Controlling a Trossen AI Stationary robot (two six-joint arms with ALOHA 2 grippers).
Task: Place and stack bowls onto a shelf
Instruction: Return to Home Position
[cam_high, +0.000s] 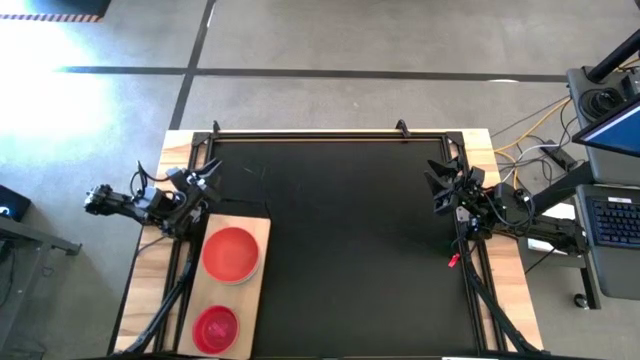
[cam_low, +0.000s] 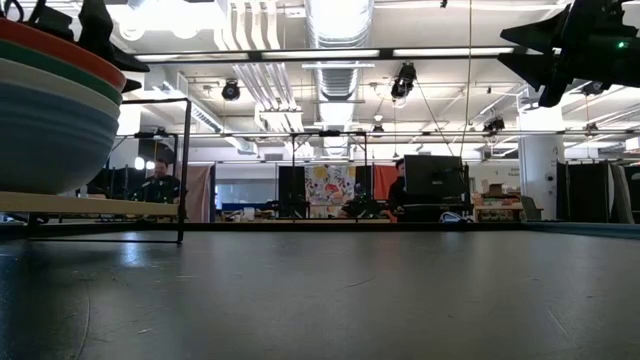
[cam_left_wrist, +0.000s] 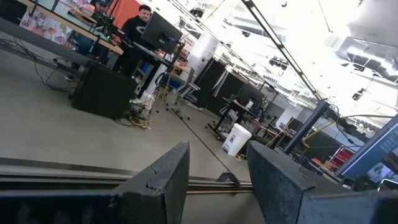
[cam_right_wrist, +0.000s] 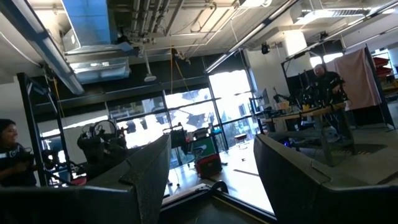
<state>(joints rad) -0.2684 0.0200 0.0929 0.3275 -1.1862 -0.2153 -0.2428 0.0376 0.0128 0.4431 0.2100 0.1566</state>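
Observation:
The light wooden shelf (cam_high: 262, 232) lies at the table's near left. Two stacks of bowls rest on it: a far one with a large red bowl (cam_high: 231, 253) on top, and a near one with a smaller magenta-red bowl (cam_high: 215, 328) on top. In the low view a stack (cam_low: 45, 120) shows red, teal, pale and blue-grey rims on the board (cam_low: 60, 205). My left gripper (cam_high: 208, 174) is open and empty, raised beyond the shelf's far end; it also shows in the left wrist view (cam_left_wrist: 217, 180). My right gripper (cam_high: 438, 188) is open and empty, raised at the table's right edge; it also shows in the right wrist view (cam_right_wrist: 211, 168).
A black frame rail (cam_high: 310, 132) runs along the table's far edge. Cables and a small red piece (cam_high: 453, 260) lie by the right arm's base. The black tabletop (cam_high: 350, 250) stretches between the arms. People sit at desks in the room behind.

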